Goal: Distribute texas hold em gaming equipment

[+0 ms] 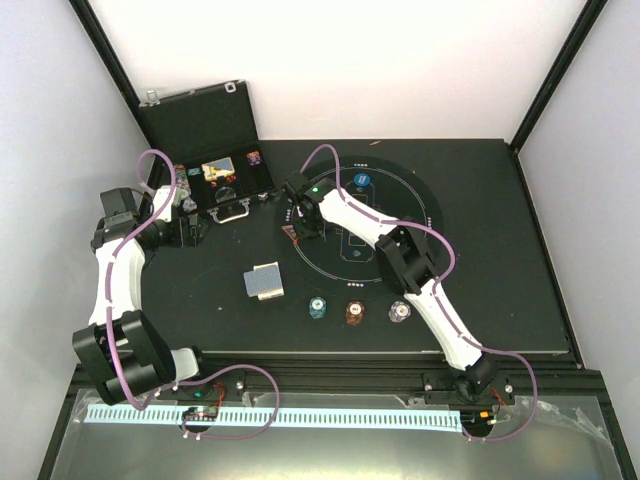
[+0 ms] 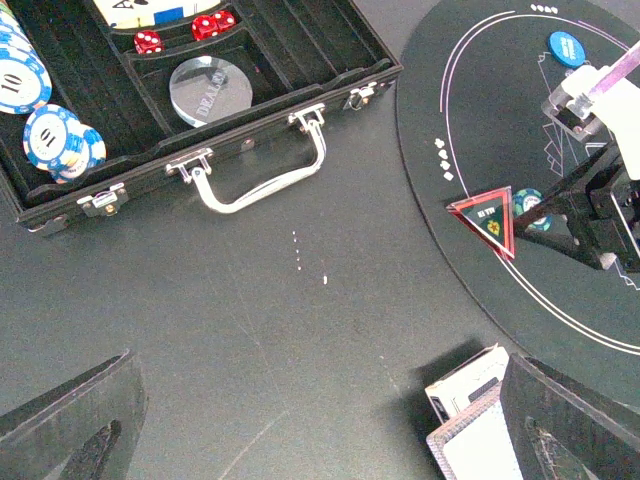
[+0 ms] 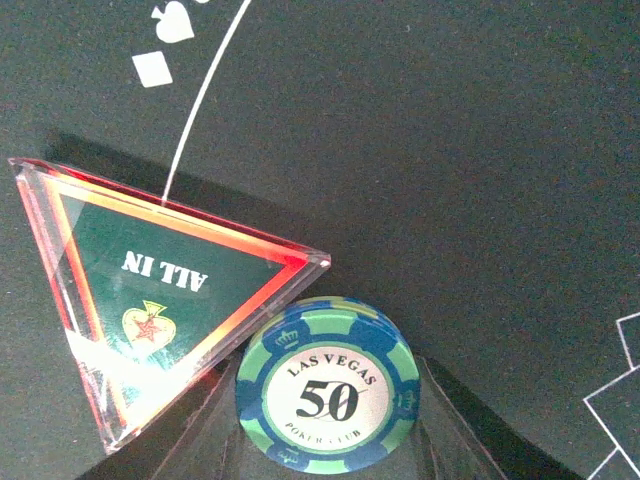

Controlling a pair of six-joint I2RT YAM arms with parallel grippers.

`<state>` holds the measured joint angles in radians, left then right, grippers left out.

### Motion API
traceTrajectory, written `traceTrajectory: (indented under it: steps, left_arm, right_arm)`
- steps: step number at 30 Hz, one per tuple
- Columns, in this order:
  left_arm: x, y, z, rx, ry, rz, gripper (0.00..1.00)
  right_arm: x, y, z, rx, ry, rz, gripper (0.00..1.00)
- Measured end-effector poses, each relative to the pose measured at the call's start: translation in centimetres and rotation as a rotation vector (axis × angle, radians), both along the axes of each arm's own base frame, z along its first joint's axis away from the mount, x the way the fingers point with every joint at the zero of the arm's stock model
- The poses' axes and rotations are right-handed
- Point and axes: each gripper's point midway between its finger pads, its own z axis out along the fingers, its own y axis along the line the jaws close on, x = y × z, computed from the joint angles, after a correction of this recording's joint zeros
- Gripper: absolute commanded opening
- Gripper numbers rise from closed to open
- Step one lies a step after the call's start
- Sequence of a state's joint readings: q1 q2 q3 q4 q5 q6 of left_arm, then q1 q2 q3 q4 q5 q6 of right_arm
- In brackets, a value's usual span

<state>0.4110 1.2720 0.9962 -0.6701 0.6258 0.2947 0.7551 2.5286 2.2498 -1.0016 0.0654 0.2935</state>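
My right gripper is shut on a small stack of blue-and-green "50" chips, held low over the round black mat. The stack's edge touches the red triangle "ALL IN" marker, which lies flat at the mat's left rim. From above, this gripper sits beside the marker. A blue disc lies on the mat's far side. Three chip stacks stand in a row at the mat's near rim. Playing cards lie left of the mat. My left gripper hangs open and empty over bare table.
The open black case stands at the back left, its silver handle facing me. Inside are white-and-blue chips, a clear dealer button and red dice. The cards lie by my left gripper's right finger.
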Motion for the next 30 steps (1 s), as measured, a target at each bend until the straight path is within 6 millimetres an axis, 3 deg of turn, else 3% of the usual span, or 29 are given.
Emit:
traceTrajectory:
  steps: [7, 11, 20, 22, 25, 30]
  left_arm:
    - [0.0, 0.0, 0.0, -0.002, 0.0, -0.001, 0.99]
    - [0.0, -0.1, 0.0, -0.005, 0.002, -0.002, 0.99]
    - [-0.2, -0.2, -0.1, -0.009, 0.01, -0.002, 0.99]
    - [-0.2, -0.2, -0.1, -0.01, 0.011, -0.003, 0.99]
    - [-0.2, -0.2, -0.1, -0.012, 0.011, -0.004, 0.99]
    - [-0.3, -0.3, -0.1, -0.017, 0.013, -0.007, 0.99]
  right_arm:
    - [-0.4, -0.4, -0.1, 0.005, -0.02, 0.0, 0.18]
    - [-0.9, -0.9, -0.1, 0.007, -0.019, 0.001, 0.32]
    - [-1.1, -0.9, 0.4, 0.0, -0.009, 0.012, 0.75]
    - [-1.2, -0.9, 0.7, -0.002, -0.011, 0.021, 0.79]
    - [-1.5, -1.1, 1.9, 0.001, -0.022, 0.027, 0.79]
    - [-3.9, -2.3, 6.2, 0.013, -0.064, 0.045, 0.8]
